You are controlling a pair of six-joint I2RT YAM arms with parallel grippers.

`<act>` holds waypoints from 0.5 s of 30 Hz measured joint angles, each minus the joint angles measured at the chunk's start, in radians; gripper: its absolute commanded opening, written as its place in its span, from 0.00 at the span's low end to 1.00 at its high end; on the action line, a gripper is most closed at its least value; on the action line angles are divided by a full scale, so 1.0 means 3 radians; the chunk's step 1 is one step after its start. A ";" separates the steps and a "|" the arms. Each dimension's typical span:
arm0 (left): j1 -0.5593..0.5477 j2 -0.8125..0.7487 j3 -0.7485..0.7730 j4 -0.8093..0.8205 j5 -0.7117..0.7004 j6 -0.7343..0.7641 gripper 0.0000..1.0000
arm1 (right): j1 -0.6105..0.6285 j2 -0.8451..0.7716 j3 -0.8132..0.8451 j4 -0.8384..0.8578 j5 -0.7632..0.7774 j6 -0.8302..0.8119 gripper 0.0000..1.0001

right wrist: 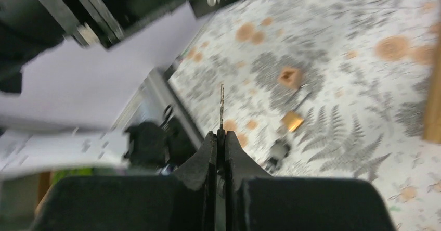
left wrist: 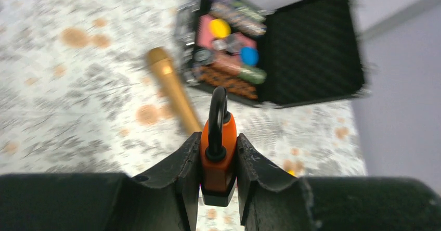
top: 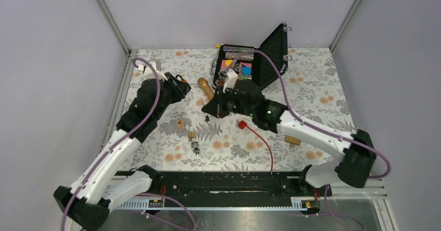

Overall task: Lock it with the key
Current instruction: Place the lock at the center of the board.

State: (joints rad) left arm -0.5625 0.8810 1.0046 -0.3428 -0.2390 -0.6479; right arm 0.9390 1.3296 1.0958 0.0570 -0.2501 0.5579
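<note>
An orange padlock (left wrist: 218,158) with a black shackle stands upright between my left gripper's (left wrist: 218,136) fingers, which are shut on its body. From above, that gripper (top: 179,87) hangs over the table's left side with a bit of orange padlock (top: 179,78) showing. My right gripper (right wrist: 220,135) is shut on the key (right wrist: 221,103), whose thin blade sticks straight out past the fingertips, seen edge-on. In the top view the right gripper (top: 212,107) is near the table's middle and points left toward the left arm. The two grippers are apart.
An open black case (top: 270,54) with coloured pieces stands at the back. A wooden cylinder (top: 206,88) lies between the grippers. Small wooden cubes (top: 180,123), a metal piece (top: 195,148), a red block (top: 242,124) with its red cord and a wooden block (top: 292,140) are scattered nearer.
</note>
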 measured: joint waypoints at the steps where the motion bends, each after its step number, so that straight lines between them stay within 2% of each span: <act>1: 0.0165 0.0111 -0.0053 0.0001 0.0042 -0.0038 0.00 | -0.0017 0.0163 0.0107 -0.0005 0.0140 0.0001 0.00; 7: 0.0809 0.0841 -0.0362 0.0084 0.0306 -0.0164 0.00 | -0.0214 0.1189 0.0668 0.0020 0.0525 0.0058 0.00; 15: 0.1183 0.1896 -0.0384 0.0443 0.0898 -0.0086 0.00 | -0.0367 0.2480 0.1631 -0.0055 0.0538 0.0036 0.00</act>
State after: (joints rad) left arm -0.2077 1.4498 0.8894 -0.2100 0.0303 -0.6739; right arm 0.8288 2.0735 1.5852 0.0406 -0.0887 0.5686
